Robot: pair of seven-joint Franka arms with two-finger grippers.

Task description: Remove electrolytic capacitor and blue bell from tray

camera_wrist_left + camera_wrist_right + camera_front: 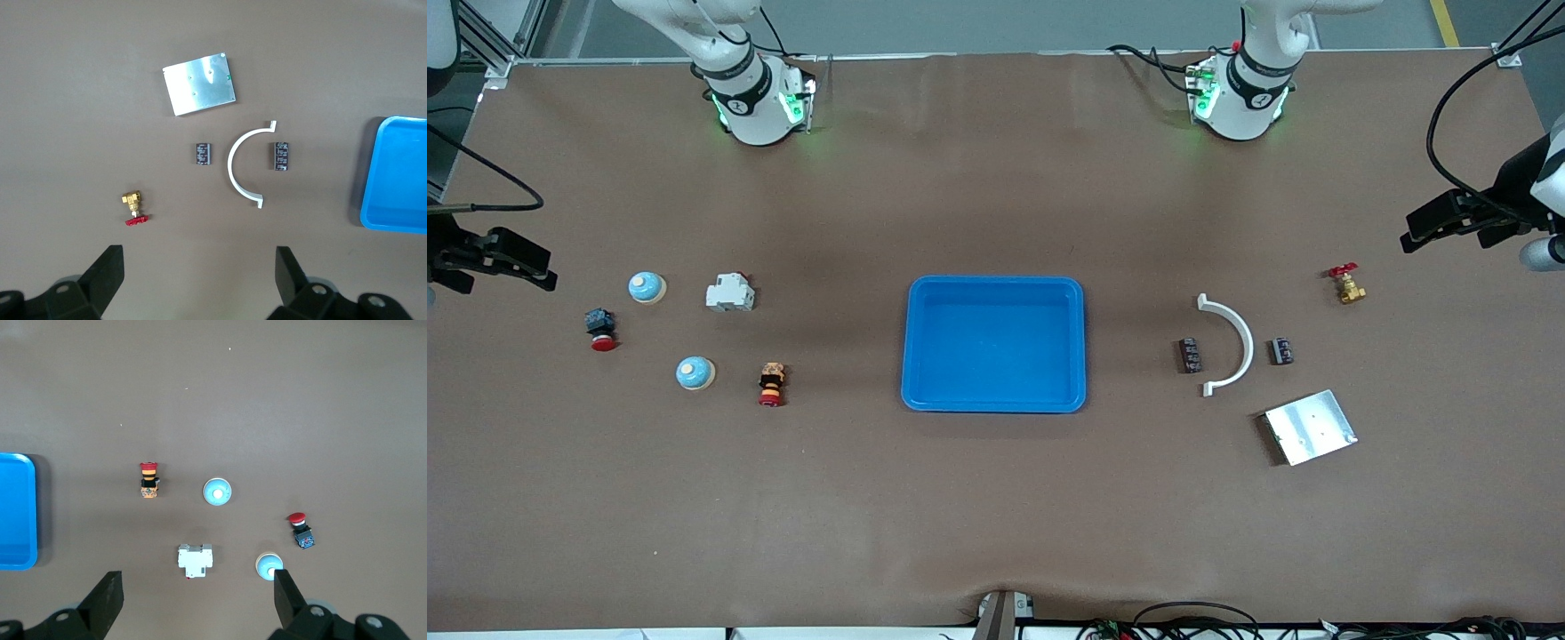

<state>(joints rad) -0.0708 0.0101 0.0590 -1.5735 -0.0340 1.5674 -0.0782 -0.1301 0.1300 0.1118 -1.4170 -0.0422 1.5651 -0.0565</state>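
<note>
Tray (996, 293) bare; both grippers wait, jaws spread wide.

I see 2 capacitors (1191, 355) on the table at the left arm's end and 2 bells (695, 372) at the right's. I'd pinch a capacitor across its stiff, light body; a bell's smooth dome may slip, so grip low. Left gripper (197, 280) hovers near the capacitors, right gripper (197, 600) over the bells.

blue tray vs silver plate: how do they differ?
The blue tray is bright blue plastic with a raised rim; the silver plate is flat, bare metal. The tray is much the larger. The tray sits square at the table's middle, while the plate lies turned at an angle toward the left arm's end. Both are rectangular and hold nothing.
</note>
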